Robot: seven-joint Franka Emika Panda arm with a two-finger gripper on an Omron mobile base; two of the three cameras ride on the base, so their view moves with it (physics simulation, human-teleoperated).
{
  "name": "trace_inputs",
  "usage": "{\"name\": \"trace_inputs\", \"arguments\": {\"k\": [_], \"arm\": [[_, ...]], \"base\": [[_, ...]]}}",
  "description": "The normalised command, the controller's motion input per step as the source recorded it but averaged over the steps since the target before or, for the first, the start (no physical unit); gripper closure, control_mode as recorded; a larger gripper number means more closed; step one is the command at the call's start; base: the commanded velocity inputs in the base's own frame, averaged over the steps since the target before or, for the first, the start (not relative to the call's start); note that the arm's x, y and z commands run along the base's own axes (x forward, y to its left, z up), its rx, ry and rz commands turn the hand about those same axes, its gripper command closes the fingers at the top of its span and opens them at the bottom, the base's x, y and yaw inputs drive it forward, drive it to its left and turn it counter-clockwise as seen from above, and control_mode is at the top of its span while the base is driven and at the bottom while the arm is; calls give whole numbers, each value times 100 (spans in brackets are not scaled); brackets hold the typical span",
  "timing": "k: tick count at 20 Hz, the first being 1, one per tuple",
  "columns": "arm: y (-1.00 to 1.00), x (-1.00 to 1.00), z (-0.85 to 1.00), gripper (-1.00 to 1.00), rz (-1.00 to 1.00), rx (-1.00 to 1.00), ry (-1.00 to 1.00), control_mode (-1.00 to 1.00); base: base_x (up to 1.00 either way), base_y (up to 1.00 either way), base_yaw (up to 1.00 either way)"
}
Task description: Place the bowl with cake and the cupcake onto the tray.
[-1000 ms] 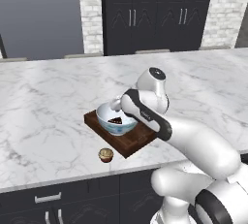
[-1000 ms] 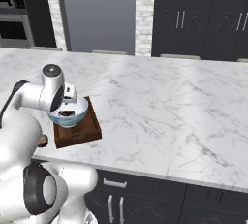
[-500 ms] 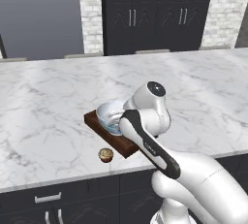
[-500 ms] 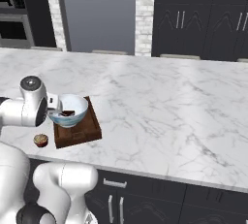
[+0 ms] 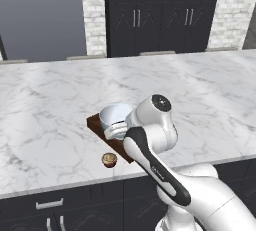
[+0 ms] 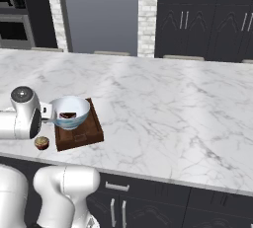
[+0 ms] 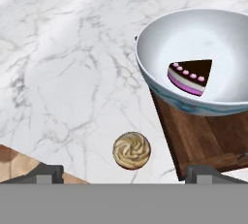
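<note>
The pale bowl (image 5: 114,114) (image 6: 70,109) (image 7: 203,48) stands on the dark wooden tray (image 5: 95,122) (image 6: 86,133) (image 7: 203,140), with a dark cake wedge (image 7: 191,76) inside it. The tiny cupcake (image 5: 109,160) (image 6: 41,142) (image 7: 131,150) sits on the marble just beside the tray's near corner, close to the counter's front edge. My gripper (image 5: 115,131) (image 6: 47,113) (image 7: 126,172) hovers open beside the bowl's rim, above the cupcake, its fingertips (image 7: 48,172) wide apart and holding nothing. In the hand view the cupcake lies between and just ahead of the tips.
The white marble counter (image 5: 45,105) stretches wide to both sides and behind the tray. Its front edge (image 7: 29,162) runs just past the cupcake, with floor below. Dark cabinets (image 5: 150,15) line the back wall, and an oven (image 6: 15,10) stands far left.
My hand has drawn back from over the bowl toward the counter's front edge and now sits above the cupcake. The bowl stays on the tray.
</note>
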Motion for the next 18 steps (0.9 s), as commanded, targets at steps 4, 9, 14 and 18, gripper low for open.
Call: {"name": "trace_inputs", "arguments": {"k": [4,9,14,18], "arm": [[9,-8,-22,-100,0,0,0,-100],[7,0,-36,-100,0,0,3,-100],[8,0,-43,-100,0,0,7,-100],[5,4,-35,-100,0,0,8,-100]], "base": [[0,0,0],[0,0,0],[0,0,0],[0,0,0]]}}
